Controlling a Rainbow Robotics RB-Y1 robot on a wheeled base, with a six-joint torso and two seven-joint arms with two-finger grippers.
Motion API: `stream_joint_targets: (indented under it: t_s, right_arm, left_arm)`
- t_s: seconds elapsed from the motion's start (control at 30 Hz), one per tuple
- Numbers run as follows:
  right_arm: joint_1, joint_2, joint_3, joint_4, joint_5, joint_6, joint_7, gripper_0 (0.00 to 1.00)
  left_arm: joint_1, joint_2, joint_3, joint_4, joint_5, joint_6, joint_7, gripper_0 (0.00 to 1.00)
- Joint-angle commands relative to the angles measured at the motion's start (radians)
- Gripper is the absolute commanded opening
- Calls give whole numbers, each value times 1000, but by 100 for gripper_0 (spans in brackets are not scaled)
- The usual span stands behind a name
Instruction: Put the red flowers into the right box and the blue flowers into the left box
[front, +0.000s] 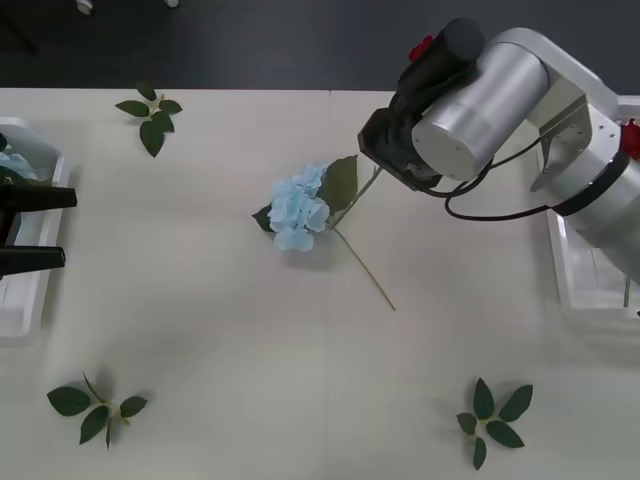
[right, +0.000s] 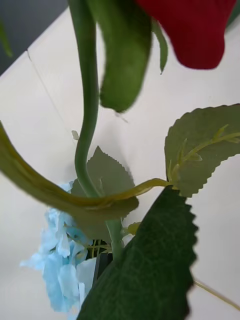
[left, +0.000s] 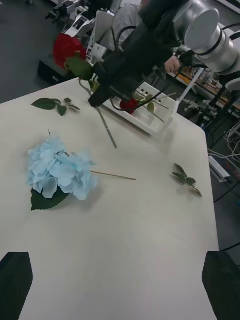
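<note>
Right end effector (left: 97, 97), raised just right of the surface's centre, clamps the thin green stem of a deep-red artificial rose (left: 67, 47). Light, floppy; grip mid-stem, not bloom. Pale-blue fabric hydrangea (front: 300, 210) lies centre. White plastic right box (front: 585, 280) w/ roses inside. Left end effector (front: 30, 228) spread wide over left box (front: 25, 300).

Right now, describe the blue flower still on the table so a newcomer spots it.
Start at the white table, near its middle. The blue flower lies flat, just left of the right gripper holding a red rose. It is the only blossom on the tabletop; the scattered sprigs are bare leaves.
</note>
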Motion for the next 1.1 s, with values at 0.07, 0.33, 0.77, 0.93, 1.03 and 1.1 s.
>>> stream_joint_targets:
  t_s: [0.07, 0.33, 0.77, 0.93, 1.03, 1.1]
  right_arm:
    - [-32, -106, -20, -172, -13, 60, 191, 0]
    - [-30, -277, -183, -206, -230, 63, 407, 0]
    - [5, -587, -215, 76, -576, -69, 857, 0]
    - [41, -649, -215, 213, -609, -80, 1075, 0]
    - [44, -671, -215, 304, -611, -95, 1190, 0]
    - [44, -676, -215, 336, -608, -104, 1226, 0]
  left_arm:
    - [-19, 4, 18, -52, -3, 3, 17, 100]
    - [-18, 2, 18, -55, -7, 0, 17, 100]
    - [-19, 2, 15, -57, -7, 0, 17, 100]
    - [-18, 2, 14, -55, -7, -4, 17, 100]
    - [-18, 2, 14, -57, -5, -6, 17, 100]
    - [-18, 2, 14, -57, -5, -4, 17, 100]
